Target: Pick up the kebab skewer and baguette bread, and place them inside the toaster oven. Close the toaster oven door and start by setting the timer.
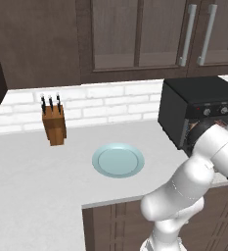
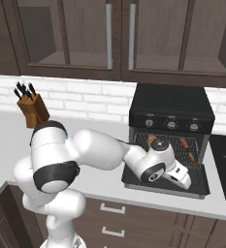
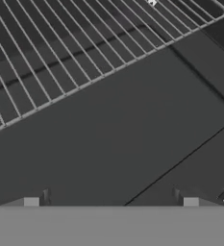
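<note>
While the toaster oven (image 2: 171, 114) is standing at the back of the counter (image 1: 32, 176) against the brick wall, the toaster oven door (image 2: 165, 186) is lying folded down flat toward the counter's front edge. The gripper (image 2: 185, 178) is hanging just above that open door with its fingers (image 3: 36, 198) spread wide apart and holding nothing. On the wire rack (image 3: 84, 53) inside, the kebab skewer (image 2: 187, 150) is lying toward the right side, and the baguette bread (image 2: 151, 140) is peeking out at the left behind the wrist. A pale blue plate (image 1: 118, 161) is sitting bare near the counter's front edge, and a wooden knife block (image 1: 54, 125) is standing near the back wall.
</note>
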You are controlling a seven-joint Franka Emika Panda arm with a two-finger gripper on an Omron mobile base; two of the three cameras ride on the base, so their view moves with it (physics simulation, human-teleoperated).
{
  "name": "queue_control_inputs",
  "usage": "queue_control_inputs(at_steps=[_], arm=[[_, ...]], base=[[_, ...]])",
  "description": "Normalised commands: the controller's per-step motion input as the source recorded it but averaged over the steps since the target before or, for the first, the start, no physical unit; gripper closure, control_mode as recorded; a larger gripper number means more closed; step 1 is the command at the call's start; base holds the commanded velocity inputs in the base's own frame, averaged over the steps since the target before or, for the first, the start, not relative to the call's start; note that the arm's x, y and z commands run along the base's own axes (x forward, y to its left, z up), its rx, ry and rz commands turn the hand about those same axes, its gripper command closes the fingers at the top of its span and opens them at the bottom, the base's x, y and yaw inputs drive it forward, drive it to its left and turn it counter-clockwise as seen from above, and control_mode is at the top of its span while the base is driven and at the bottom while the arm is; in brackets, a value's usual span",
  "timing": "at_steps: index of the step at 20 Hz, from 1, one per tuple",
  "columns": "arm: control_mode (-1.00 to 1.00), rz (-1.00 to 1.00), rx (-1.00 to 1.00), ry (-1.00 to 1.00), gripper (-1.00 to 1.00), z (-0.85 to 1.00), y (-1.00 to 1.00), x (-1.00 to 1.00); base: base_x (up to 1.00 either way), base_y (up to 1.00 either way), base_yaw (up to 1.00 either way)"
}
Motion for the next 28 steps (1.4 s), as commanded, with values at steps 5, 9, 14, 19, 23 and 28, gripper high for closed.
queue_control_inputs(at_steps=[5,9,14,19,23,28], arm=[[-1.0,-0.25,0.02,-0.01,-1.0,-0.16,0.0,0.08],[-1.0,-0.2,0.04,-0.05,-1.0,-0.05,0.0,0.12],[-1.0,-0.16,0.06,-0.06,-1.0,0.0,0.0,0.12],[-1.0,-0.14,0.08,-0.07,-1.0,-0.01,0.08,0.17],[-1.0,-0.12,0.07,-0.06,-1.0,-0.12,0.24,0.27],[-1.0,-0.09,0.05,-0.06,-1.0,-0.21,0.36,0.34]], base=[[0.0,0.0,0.0],[0.0,0.0,0.0],[0.0,0.0,0.0],[0.0,0.0,0.0],[0.0,0.0,0.0],[0.0,0.0,0.0]])
